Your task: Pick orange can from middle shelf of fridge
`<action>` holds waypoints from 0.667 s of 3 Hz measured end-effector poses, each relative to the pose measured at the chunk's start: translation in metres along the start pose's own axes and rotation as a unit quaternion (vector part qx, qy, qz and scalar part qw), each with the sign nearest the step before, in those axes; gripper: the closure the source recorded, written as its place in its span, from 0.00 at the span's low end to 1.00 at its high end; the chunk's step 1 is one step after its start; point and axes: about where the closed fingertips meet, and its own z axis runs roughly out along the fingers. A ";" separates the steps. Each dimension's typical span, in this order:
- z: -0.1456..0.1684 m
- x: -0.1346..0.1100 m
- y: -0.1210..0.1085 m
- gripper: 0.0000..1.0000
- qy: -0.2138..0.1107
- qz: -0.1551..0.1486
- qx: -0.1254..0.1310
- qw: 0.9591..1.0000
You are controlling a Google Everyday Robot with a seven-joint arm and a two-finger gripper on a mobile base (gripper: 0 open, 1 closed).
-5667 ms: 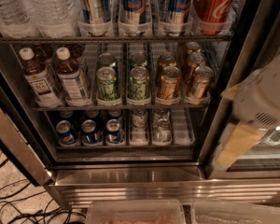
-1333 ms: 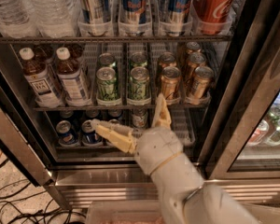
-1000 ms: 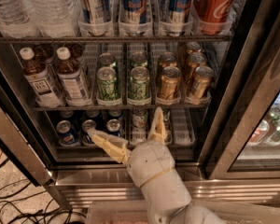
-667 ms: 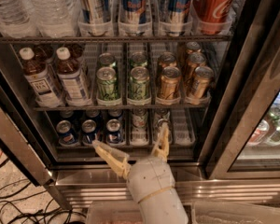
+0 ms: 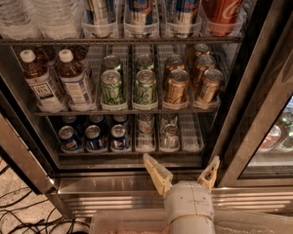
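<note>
The fridge [image 5: 263, 82] stands open in front of me. Its middle shelf [image 5: 127, 111] holds two brown tea bottles [image 5: 41, 84] at the left, green cans [image 5: 112, 87] in the middle and orange cans at the right. The front orange can [image 5: 177, 87] stands beside another orange can [image 5: 209, 86], with more behind them. My gripper [image 5: 183, 173] is low at the bottom centre, below the fridge's lowest shelf, well under the orange cans. Its two cream fingers [image 5: 156, 172] are spread apart and hold nothing.
The top shelf holds water bottles [image 5: 49, 9], tall blue-silver cans [image 5: 139, 4] and a red Coca-Cola can [image 5: 224, 4]. The lowest shelf holds blue Pepsi cans [image 5: 93, 138]. A steel sill [image 5: 112, 184] runs below. The glass door [image 5: 283, 130] stands at the right. Cables [image 5: 19, 218] lie on the floor.
My gripper has dropped from in front of the lowest shelf to in front of the fridge sill and shifted right. Its fingers stay spread. The cans have not moved.
</note>
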 end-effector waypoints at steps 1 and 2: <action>0.000 0.000 0.000 0.00 0.000 0.000 0.000 1.000; -0.001 -0.002 0.002 0.00 -0.013 -0.025 0.003 1.000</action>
